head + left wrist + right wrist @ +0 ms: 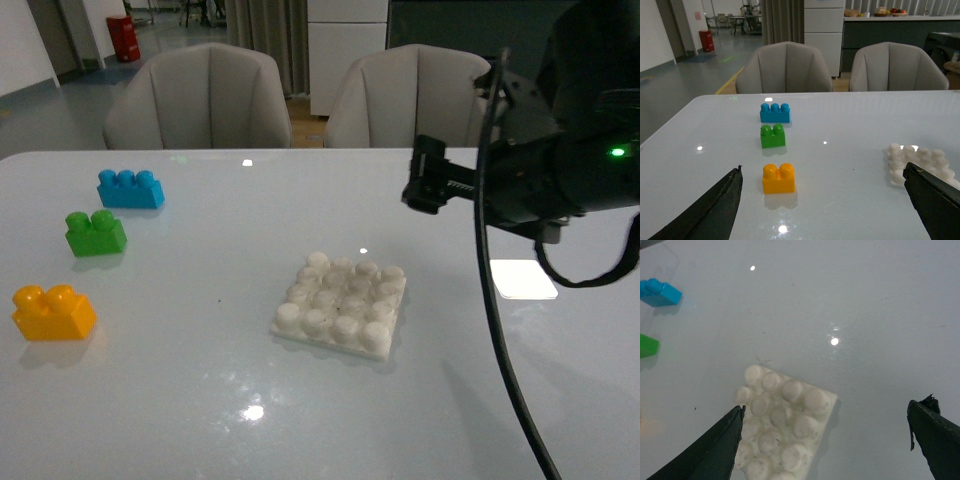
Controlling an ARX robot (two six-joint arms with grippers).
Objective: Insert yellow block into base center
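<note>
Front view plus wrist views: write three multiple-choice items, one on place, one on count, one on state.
1. The yellow block sits: A) in a gripper; B) on the table, apart from the base; C) atop the base.
2. Studs on the blue brick: A) two; B) three; C) four.
3. The left gripper is: A) open, empty; B) shut on a brick; C) out of view.
B: bare table separates them. B: three round tops show. A: fingers wide apart, nothing between.
</note>
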